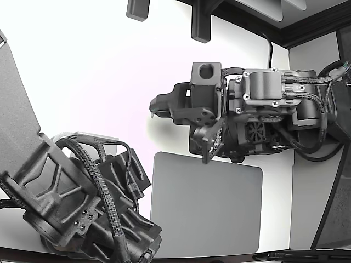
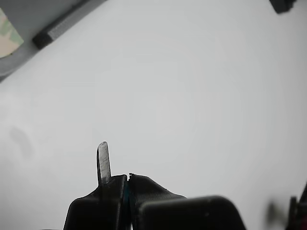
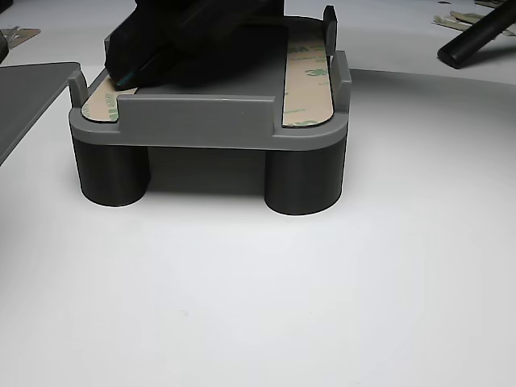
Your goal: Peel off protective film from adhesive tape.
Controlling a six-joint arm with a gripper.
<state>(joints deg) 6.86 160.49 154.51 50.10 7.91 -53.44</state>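
While the gripper (image 2: 125, 179) sits right up close in the wrist view, its jaws look pressed together with barely a seam between them, and a thin pale sliver (image 2: 103, 160) pokes up beside the seam. Could be a scrap of film, could be a blade-like fingertip; I can't tell, so I can't say it's holding anything. Under it is just bare white table (image 2: 201, 96), so it hangs clear of the work.

Further off, in the other view, the grey fixture (image 3: 205, 121) stands on round legs, which I'd guess keeps the strips at a reachable height. The right tape strip (image 3: 308, 81) lies flat in its slot with the printed liner seemingly still on. The left strip (image 3: 101, 101) is mostly hidden under a dark arm part (image 3: 185, 36) resting over it, maybe pinning the piece down.

Farthest out, the exterior view shows the arm (image 1: 247, 109) hovering over the white table, beyond a grey pad (image 1: 208, 219).
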